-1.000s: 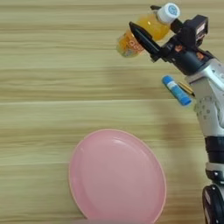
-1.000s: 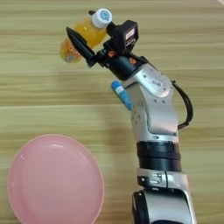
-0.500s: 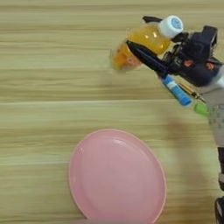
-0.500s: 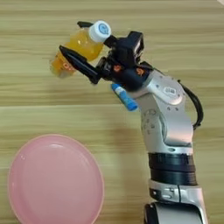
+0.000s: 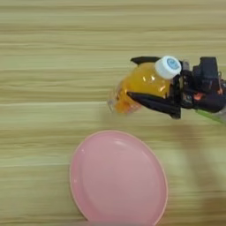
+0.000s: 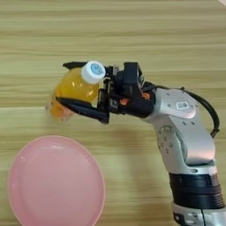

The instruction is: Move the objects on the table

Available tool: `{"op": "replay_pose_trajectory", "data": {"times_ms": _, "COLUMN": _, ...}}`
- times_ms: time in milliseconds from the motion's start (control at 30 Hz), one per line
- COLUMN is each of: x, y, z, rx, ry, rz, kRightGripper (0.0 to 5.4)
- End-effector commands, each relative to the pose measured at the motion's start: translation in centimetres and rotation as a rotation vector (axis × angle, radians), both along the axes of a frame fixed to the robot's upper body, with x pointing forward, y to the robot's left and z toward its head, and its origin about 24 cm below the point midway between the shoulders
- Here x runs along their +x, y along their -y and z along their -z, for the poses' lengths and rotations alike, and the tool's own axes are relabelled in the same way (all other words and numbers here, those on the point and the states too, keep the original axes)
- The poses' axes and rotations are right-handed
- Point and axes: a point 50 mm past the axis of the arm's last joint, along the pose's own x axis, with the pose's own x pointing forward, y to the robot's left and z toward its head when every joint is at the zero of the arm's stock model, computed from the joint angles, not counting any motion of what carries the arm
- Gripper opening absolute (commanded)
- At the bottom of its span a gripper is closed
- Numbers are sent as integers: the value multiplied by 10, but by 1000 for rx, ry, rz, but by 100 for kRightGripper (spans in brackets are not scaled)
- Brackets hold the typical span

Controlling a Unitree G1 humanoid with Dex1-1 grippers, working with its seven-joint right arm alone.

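My right gripper (image 6: 70, 88) is clamped on the tilted orange-drink bottle (image 5: 143, 86) | I see the bottle lifted just beyond the pink plate (image 5: 119, 178) | plate rests on the wood surface (image 5: 53, 53)

plate (image 5: 118, 178) pink — bottle (image 5: 140, 85) orange, cap (image 5: 168, 67) white — fingers (image 5: 152, 102) black

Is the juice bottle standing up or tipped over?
Tipped. The bottle lies slanted in the gripper, white cap toward the arm, its bottom pointing away left.
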Motion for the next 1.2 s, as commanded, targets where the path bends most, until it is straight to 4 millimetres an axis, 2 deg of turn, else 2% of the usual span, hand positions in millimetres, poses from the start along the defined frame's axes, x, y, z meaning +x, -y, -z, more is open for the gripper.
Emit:
{"op": "replay_pose_trajectory", "data": {"times_ms": 33, "x": -9, "y": 0, "z": -7, "rx": -89, "ry": 7, "rz": -66, "kRightGripper": 350}}
{"op": "replay_pose_trajectory", "data": {"times_ms": 533, "x": -25, "y": -15, "z": 36, "rx": -201, "ry": -149, "rz": -175, "kRightGripper": 350}}
{"op": "replay_pose_trajectory", "data": {"times_ms": 800, "x": -31, "y": -23, "z": 57, "rx": -252, "ry": -162, "rz": -198, "kRightGripper": 350}}
{"op": "replay_pose_trajectory", "data": {"times_ms": 1200, "x": -39, "y": -24, "z": 71, "rx": -230, "ry": -123, "rz": -211, "kRightGripper": 350}}
